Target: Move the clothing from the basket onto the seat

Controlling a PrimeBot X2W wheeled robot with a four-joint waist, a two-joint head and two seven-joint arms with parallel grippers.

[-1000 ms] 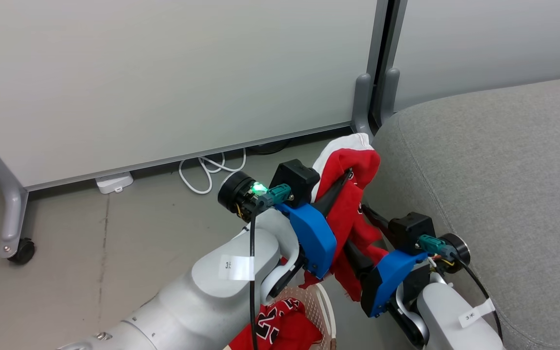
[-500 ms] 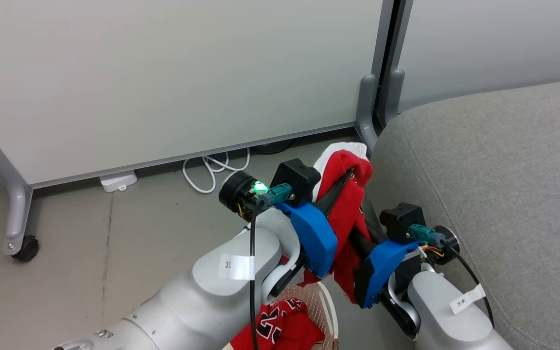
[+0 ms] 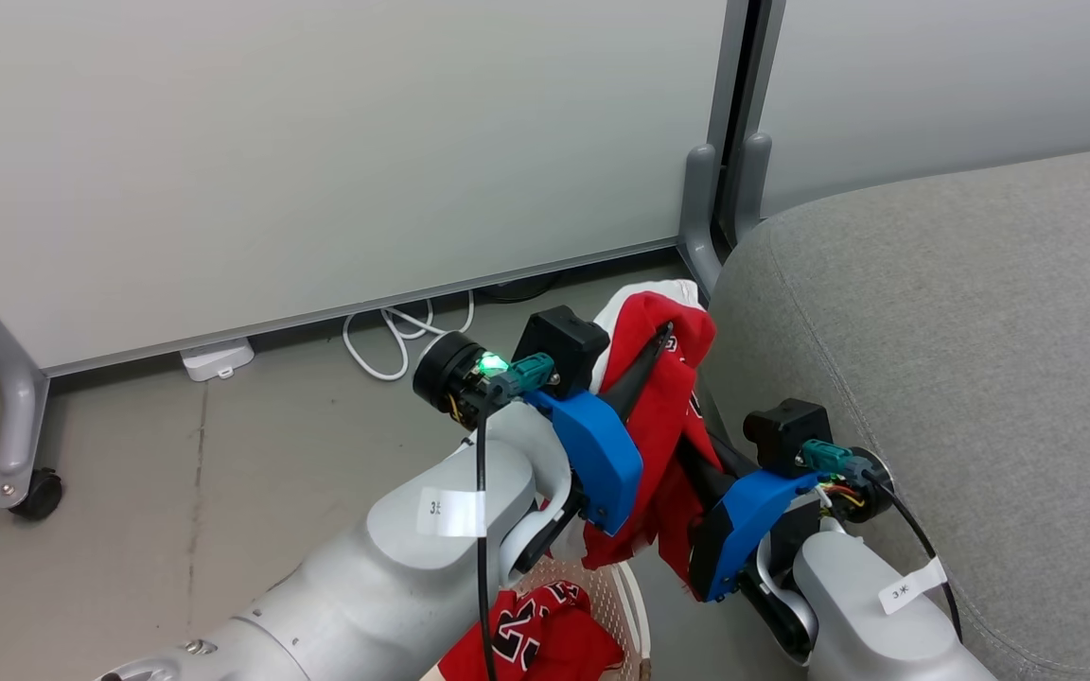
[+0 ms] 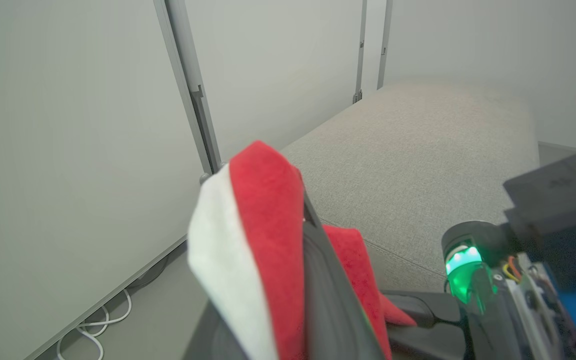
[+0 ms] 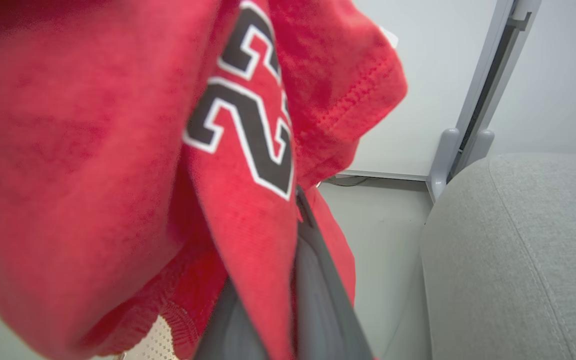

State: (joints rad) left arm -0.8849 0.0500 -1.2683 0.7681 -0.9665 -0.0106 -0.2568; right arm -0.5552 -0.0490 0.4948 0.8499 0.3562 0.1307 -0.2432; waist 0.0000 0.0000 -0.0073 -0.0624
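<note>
Clothing: two red jerseys. The low jersey (image 3: 545,636) lies crumpled in the basket (image 3: 613,605), black white-edged numerals showing. The high jersey (image 3: 668,378) hangs in the air above it, just beside the seat (image 3: 933,331).
Caster (image 3: 39,492): far left, under a grey leg of the panel (image 3: 318,142).
Cable (image 3: 394,336): white, looped on the floor (image 3: 176,473) below the panel.
Left end effector (image 3: 663,336): clenched on the high jersey's top fold, where the white trim shows; cloth drapes over one finger in its wrist view.
Right end effector (image 3: 696,437): clenched on the same jersey lower down, cloth pinched between its fingers. The numerals hang close before its camera.
Seat: light grey with a stitched seam. Its rounded front edge is next to the hanging cloth; touching or not, cannot tell.
</note>
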